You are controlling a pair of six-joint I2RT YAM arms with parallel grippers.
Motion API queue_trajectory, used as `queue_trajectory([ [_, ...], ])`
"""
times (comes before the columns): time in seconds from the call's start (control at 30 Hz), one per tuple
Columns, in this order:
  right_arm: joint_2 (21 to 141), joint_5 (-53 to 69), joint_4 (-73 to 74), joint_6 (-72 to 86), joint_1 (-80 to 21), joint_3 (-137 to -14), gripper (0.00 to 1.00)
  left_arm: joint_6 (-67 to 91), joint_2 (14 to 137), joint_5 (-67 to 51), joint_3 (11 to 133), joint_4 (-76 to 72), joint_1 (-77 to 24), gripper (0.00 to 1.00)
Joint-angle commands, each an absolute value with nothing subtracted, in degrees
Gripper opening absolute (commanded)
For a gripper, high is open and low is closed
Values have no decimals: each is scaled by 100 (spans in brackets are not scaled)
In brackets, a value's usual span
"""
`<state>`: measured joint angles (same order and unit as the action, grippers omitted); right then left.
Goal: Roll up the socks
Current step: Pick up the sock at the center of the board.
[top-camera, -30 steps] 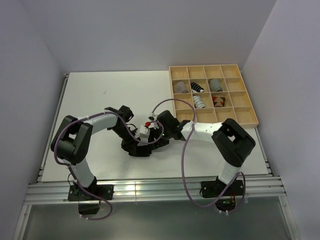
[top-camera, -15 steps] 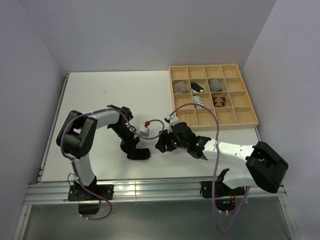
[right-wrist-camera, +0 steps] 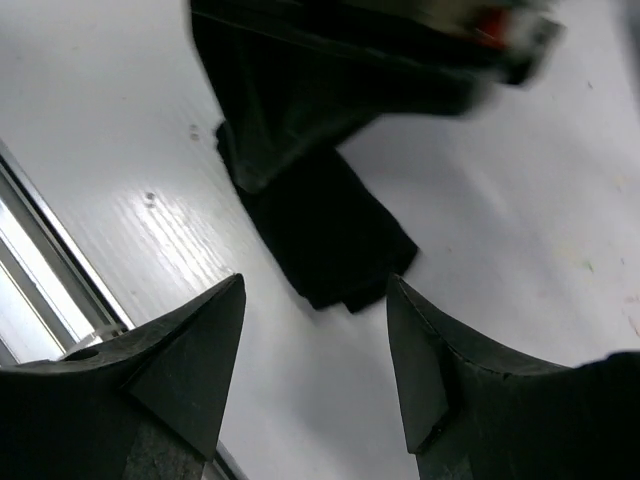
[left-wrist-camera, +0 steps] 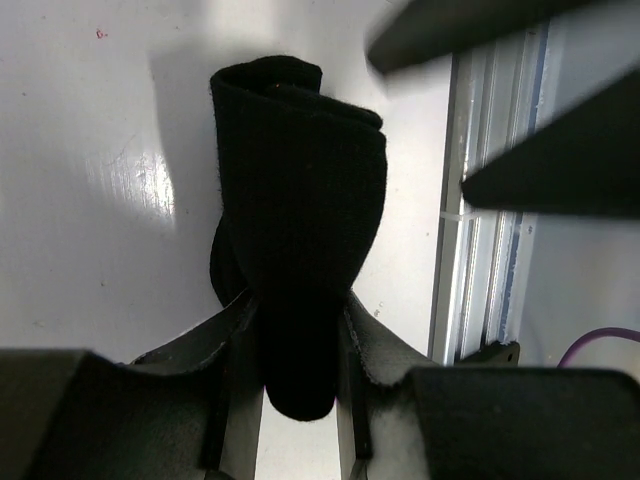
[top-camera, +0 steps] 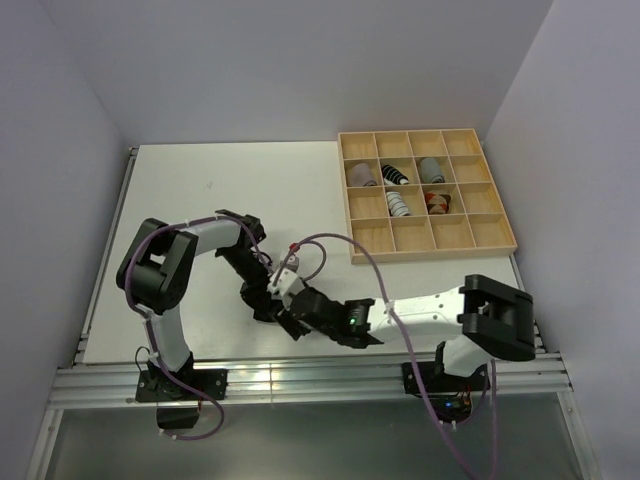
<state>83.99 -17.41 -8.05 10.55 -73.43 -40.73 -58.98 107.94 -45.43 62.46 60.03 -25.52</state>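
Black sock (left-wrist-camera: pixel 300 200) lengthwise along rail (left-wrist-camera: pixel 480 280)

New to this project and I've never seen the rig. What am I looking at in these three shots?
Two robot arms are bolted at the near edge of the table. The wide shot comes from a fixed overhead camera. The other two come from a camera on each wrist, looking past that arm's own fingers. The left fingers pinch a folded black sock lying on the table. The right fingers stand open close by it, holding nothing. The wooden tray holds five rolled socks.
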Motion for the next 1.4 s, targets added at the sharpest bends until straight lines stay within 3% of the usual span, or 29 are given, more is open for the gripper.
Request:
queue_trajectory([
  [0.0,8832,-2320,-721,387,-7620,-4692,66,-6038,11083,-3938,6152,5924,-2558,31],
  [0.57,10213,-2593,-308,-439,-7752,-5563,69,-6187,11302,-3981,6267,6222,-2566,32],
  [0.97,10713,-2452,-167,-562,-7734,-5792,63,-6451,11672,-4034,6609,6837,-2558,32],
  [1.13,10872,-2225,-44,-545,-7655,-5871,51,-6836,11962,-4139,6917,7521,-2566,34],
  [1.17,10898,-2189,-44,-528,-7629,-5862,37,-6873,11997,-4166,6995,7610,-2566,34],
  [1.2,10907,-2171,-35,-510,-7603,-5862,31,-6943,12014,-4227,7040,7664,-2566,37],
  [1.37,10846,-1925,167,-404,-7462,-5836,15,-6908,11910,-4526,7329,7857,-2549,43],
])
